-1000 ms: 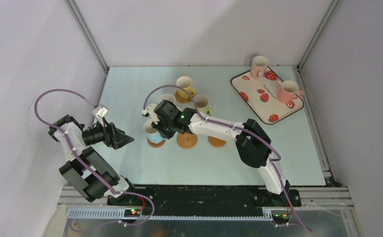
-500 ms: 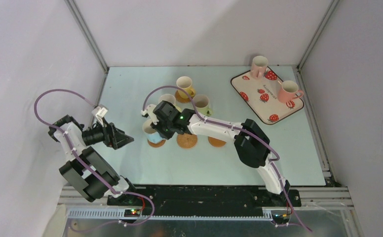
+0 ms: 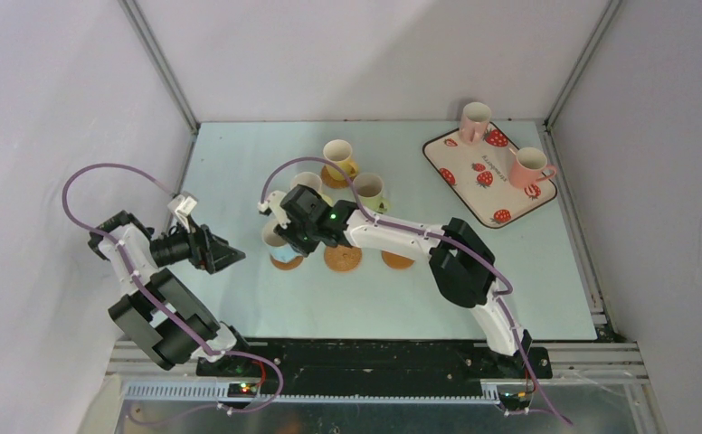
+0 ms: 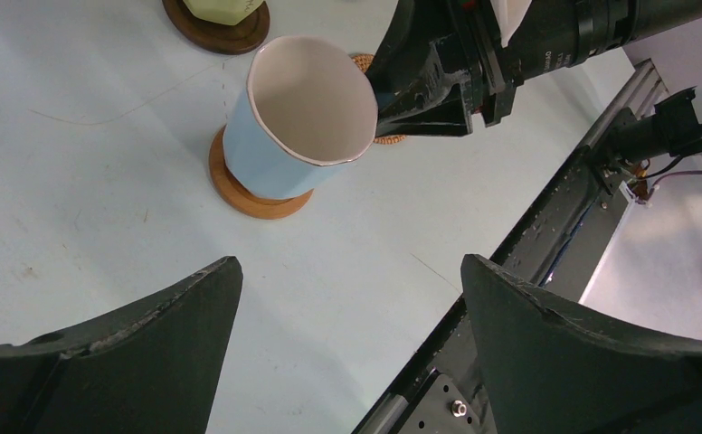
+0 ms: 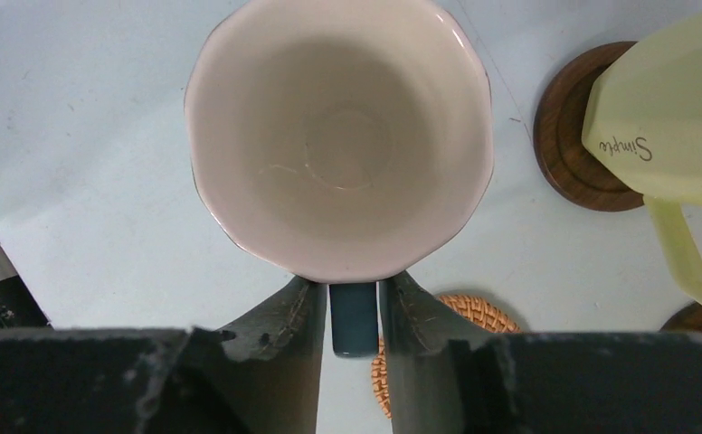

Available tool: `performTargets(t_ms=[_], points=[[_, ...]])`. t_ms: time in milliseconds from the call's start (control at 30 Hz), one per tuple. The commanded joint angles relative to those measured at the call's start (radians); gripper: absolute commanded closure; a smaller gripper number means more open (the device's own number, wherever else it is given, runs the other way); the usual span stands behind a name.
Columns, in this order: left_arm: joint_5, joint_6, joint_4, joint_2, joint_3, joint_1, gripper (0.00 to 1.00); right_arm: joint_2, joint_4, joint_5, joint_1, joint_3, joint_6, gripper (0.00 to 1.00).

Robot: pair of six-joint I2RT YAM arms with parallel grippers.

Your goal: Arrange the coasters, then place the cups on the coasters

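The light blue cup (image 3: 273,235) (image 4: 298,117) (image 5: 338,136) stands upright on an orange-tan coaster (image 3: 286,263) (image 4: 257,194). My right gripper (image 3: 285,239) (image 5: 354,303) straddles its dark blue handle (image 5: 354,318), open only a little, with a thin gap on each side. A short way to the left, my left gripper (image 3: 234,256) (image 4: 352,271) hangs open above bare table, holding nothing. The yellow cup (image 3: 338,155) and two pale green cups (image 3: 369,190) (image 3: 307,183) stand behind. Two pink cups (image 3: 474,120) (image 3: 528,165) sit on the tray.
Two bare orange-tan coasters (image 3: 342,258) (image 3: 398,259) lie right of the blue cup. A pale green cup (image 5: 668,99) on a dark brown coaster (image 5: 573,145) is close to my right fingers. The strawberry tray (image 3: 488,181) lies at the back right.
My right gripper's jaws have parted slightly from the blue cup's handle, and the arm has eased a little left. The left arm has not moved.
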Motion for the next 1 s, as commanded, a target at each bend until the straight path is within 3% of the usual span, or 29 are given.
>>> performTargets(t_ms=[0, 233, 367, 433, 700, 967], points=[[0.036, 0.031, -0.047, -0.015, 0.032, 0.012, 0.02, -0.069, 0.071, 0.022, 0.009, -0.028, -0.025, 0.64], [0.036, 0.031, -0.047, -0.015, 0.032, 0.012, 0.02, -0.093, 0.072, 0.024, 0.009, -0.052, -0.039, 0.41], [0.036, 0.032, -0.047, -0.015, 0.033, 0.011, 0.02, -0.143, 0.066, 0.03, 0.001, -0.07, -0.055, 0.11], [0.036, 0.03, -0.047, -0.013, 0.033, 0.011, 0.02, -0.181, 0.057, 0.028, -0.011, -0.082, -0.066, 0.02], [0.038, 0.03, -0.046, -0.009, 0.034, 0.011, 0.02, -0.376, -0.016, -0.038, -0.105, -0.161, -0.099, 0.01], [0.038, 0.029, -0.047, -0.001, 0.036, 0.011, 0.02, -0.562, 0.022, -0.118, -0.358, -0.268, -0.071, 0.01]])
